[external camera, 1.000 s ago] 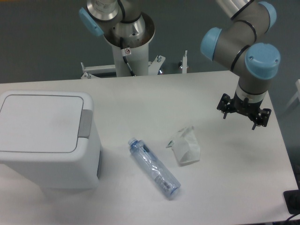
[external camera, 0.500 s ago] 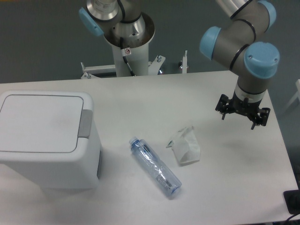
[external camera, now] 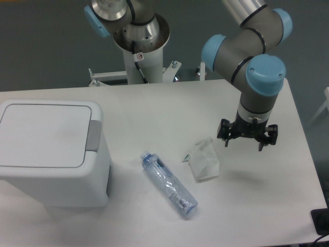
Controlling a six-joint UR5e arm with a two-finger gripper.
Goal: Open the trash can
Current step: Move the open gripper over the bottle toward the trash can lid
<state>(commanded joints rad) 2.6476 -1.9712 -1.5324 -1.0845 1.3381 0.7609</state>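
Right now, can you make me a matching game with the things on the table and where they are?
Things:
1. trash can
2. plastic bottle
3. crumpled paper
4. gripper

Places or states:
A. lying on its side in the middle
B. hanging above the table on the right side
C. on the left, lid shut
D. between the bottle and the gripper

Pairs: 1-C, 2-A, 3-D, 4-B

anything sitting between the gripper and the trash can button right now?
Yes, on the table. The crumpled white bag lies just left of the gripper, and the plastic bottle lies diagonally between it and the trash can. Both are low and flat; the gripper hangs above the table, so a raised path to the grey button strip looks unobstructed.
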